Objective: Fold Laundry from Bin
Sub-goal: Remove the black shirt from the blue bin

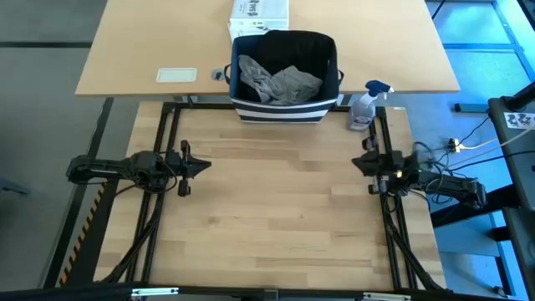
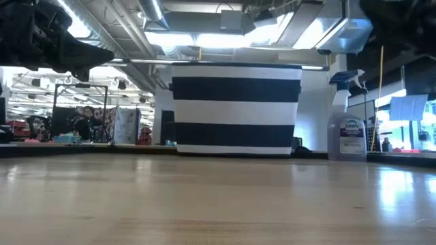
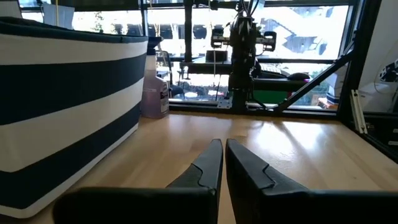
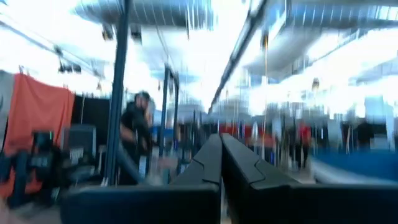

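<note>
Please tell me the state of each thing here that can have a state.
bin: upright at the table's far edge, open top, laundry inside.
laundry: grey garment crumpled in the bin, unfolded.
left gripper: shut, empty, over the table.
right gripper: shut, empty.
spray bottle: upright beside the bin.

Table (image 1: 276,217) pale smooth wood; bin (image 1: 284,107) striped matt fabric; laundry (image 1: 280,82) soft grey cloth.
</note>
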Motion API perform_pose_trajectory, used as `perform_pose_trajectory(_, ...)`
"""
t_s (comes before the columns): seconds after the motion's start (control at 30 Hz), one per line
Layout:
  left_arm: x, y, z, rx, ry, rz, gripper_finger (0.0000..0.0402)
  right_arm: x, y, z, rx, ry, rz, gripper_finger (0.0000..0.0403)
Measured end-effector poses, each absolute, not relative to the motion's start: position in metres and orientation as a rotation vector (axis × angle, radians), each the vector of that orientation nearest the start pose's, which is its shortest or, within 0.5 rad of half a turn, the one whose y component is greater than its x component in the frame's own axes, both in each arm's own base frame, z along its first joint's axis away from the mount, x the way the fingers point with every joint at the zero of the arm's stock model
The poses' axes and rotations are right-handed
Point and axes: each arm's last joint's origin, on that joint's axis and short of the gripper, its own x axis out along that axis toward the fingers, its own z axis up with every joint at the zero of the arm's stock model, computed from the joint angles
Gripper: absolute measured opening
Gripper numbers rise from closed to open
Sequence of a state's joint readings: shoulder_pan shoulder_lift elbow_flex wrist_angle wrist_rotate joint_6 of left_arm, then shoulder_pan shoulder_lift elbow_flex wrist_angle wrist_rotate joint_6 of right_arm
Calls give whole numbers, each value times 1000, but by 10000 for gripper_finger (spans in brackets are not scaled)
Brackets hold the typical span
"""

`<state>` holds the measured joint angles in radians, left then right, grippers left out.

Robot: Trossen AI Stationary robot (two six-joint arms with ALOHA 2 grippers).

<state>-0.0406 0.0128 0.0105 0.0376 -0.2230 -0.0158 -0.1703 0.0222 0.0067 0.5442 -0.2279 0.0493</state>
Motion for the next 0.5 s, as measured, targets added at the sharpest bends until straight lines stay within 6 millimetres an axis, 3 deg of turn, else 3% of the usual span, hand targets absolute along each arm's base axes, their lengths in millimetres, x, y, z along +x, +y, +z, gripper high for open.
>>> perform_pose_trajectory(0.17,97,2,170,-21,-37,182,18,81,-13,220,-34,-587,-112,3)
perform_pose_trajectory(0.37,97,2,170,-21,-38,182,18,86,-24,208,143,-469,-438,3)
perform_pose_trajectory(0.5,97,2,170,-20,-37,182,18,89,-26,207,143,-450,-497,3)
